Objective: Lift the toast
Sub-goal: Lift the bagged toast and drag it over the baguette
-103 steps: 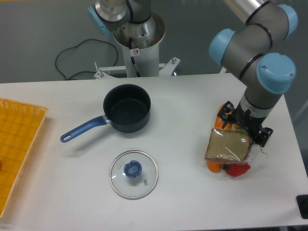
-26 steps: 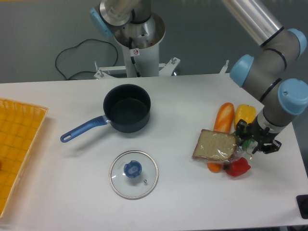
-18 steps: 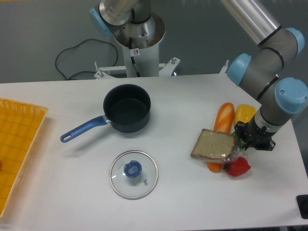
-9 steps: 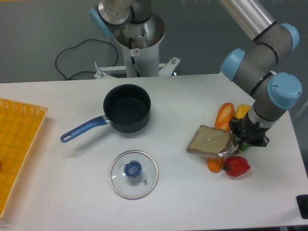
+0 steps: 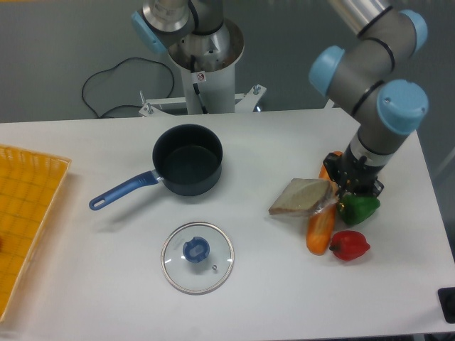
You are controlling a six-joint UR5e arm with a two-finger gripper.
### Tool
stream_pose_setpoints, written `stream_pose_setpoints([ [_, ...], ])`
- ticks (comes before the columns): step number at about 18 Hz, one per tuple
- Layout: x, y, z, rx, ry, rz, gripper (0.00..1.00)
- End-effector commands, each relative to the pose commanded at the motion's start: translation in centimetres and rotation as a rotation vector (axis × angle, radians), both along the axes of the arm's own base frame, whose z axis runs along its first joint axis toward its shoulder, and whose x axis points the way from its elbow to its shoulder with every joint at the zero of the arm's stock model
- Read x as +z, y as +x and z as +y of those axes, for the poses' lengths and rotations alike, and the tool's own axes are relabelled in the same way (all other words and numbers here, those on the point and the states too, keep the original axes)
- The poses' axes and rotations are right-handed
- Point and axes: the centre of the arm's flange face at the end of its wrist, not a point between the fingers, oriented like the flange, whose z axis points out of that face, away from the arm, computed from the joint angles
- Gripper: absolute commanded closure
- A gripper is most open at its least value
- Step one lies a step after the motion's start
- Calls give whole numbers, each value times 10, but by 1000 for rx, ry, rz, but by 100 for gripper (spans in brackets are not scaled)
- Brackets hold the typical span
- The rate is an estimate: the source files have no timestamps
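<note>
From the fixed camera I see the dark pot (image 5: 188,168) with its blue handle (image 5: 122,192) at upper centre of the frame, open and with nothing inside that I can make out; its glass lid (image 5: 197,257) lies flat on the table (image 5: 85,284) below it, blue knob up. At the left edge sits a yellow tray (image 5: 21,213), its visible part bare. My arm (image 5: 377,78) comes in from the upper right, bends at the blue-capped joints and points down, with the gripper (image 5: 340,193) right of centre pinching the right edge of the toast (image 5: 301,197) through its clear wrap. The toast is tilted, its free end reaching left, its long axis running left to right. It overlaps the orange vegetable (image 5: 320,226); a green pepper (image 5: 360,207) and a red pepper (image 5: 350,245) lie just beside.
</note>
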Motion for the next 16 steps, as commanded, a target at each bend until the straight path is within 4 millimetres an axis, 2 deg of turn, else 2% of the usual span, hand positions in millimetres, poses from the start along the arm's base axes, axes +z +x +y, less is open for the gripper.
stream_pose_setpoints([
  [7, 31, 29, 8, -25, -9, -18, 97],
  [10, 33, 35, 10, -31, -14, -30, 97],
  [16, 61, 54, 11, -45, -8, -15, 97],
])
